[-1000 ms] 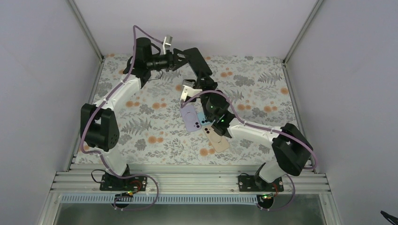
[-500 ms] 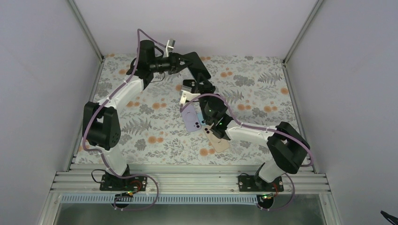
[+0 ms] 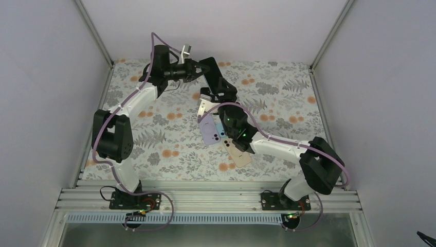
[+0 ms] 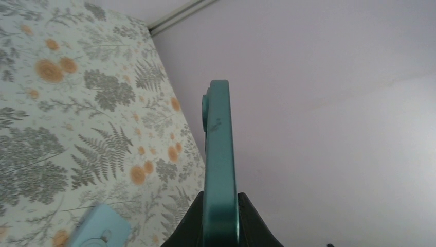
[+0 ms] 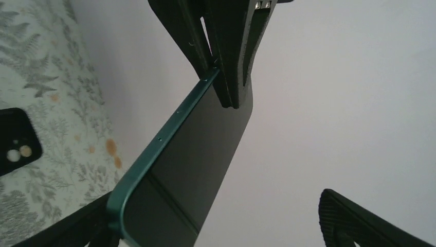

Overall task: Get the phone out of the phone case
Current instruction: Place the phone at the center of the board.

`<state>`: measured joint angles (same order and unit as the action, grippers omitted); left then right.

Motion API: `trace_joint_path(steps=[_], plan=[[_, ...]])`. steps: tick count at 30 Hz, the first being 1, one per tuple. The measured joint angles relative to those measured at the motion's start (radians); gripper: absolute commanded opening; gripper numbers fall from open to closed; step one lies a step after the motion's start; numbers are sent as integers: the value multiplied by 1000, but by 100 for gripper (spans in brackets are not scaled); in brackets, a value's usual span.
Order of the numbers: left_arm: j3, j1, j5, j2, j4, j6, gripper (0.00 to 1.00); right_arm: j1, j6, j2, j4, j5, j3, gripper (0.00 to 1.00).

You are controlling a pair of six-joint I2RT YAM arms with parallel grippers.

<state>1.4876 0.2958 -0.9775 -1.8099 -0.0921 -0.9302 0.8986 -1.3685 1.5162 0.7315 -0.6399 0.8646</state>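
Handover step, judged from the pose: teal phone (image 5: 190,159) held up in the air between both arms, over the floral table (image 4: 61,128).

Left gripper (image 4: 221,211) is clenched on one short end of the phone. In the left wrist view the phone stands edge-on straight out from between the jaws, camera bump on the side of the left-hand finger. Grip looks centred, with both pads flat on the faces.

Right gripper (image 5: 216,216) is released, jaws spread wide. One finger sits just under the phone's other end, possibly touching. The other is well apart from it, nothing between them but air. The phone's dark face runs from that near finger up to the left jaws.

To do this well, probably keep the left clamp firm and let the right back off along the phone's long axis without knocking the free end. It could then come back for the rim of the case. Cannot tell whether the teal rim is case or phone body.

A light blue case (image 4: 100,229) and a black case (image 5: 15,141) lie on the table, well clear of both jaws.
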Motion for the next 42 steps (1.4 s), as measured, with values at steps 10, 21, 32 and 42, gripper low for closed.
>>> trace_joint_path(steps=[10, 21, 32, 42], plan=[[-4, -31, 26, -6, 20, 86, 2, 4, 374, -19, -549, 171, 198, 99], [-43, -44, -31, 2, -4, 213, 2, -50, 717, -21, -1003, 545, 422, 99], [-84, -52, -143, 31, -12, 383, 2, -379, 1006, -39, -1170, 1075, 563, 92], [-93, -13, -251, 93, 1, 536, 2, -603, 1238, 16, -1235, 1492, 563, 67]])
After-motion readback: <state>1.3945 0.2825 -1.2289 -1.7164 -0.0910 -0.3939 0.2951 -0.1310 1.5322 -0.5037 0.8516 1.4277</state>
